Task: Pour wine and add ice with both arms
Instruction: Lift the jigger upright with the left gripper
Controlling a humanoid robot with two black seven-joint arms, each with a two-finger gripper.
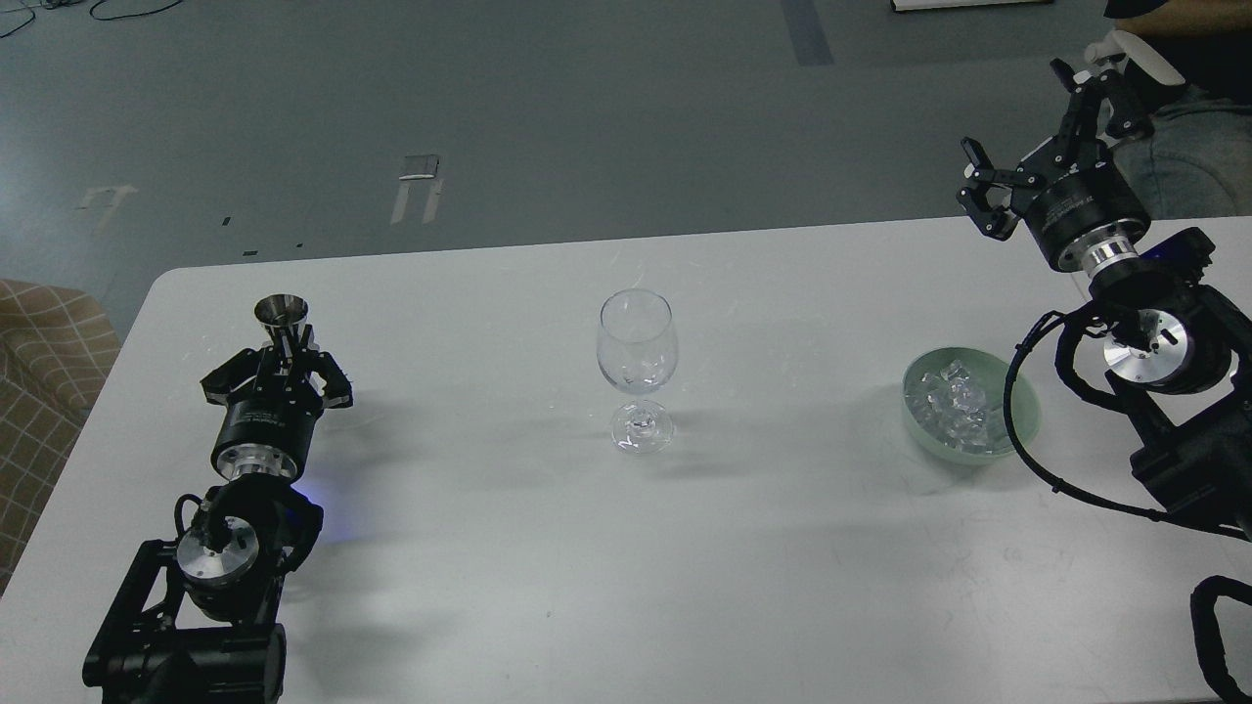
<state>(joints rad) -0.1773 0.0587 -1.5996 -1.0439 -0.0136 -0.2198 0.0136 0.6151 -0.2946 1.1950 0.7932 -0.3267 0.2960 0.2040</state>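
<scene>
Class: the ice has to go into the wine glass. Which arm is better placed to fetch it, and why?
The right. Its open right gripper is nearest the green bowl of ice. The left gripper is across the table, closed on a metal cup.

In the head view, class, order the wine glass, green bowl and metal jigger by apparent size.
1. Wine glass, tallest.
2. Green bowl, wider than the glass, so these two are close.
3. Metal jigger, clearly smallest, partly hidden by the left claw.

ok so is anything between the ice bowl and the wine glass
Nothing visible does. The table between the green bowl of ice and the wine glass is bare, and the open right gripper sits beyond the bowl, off that path.
</scene>
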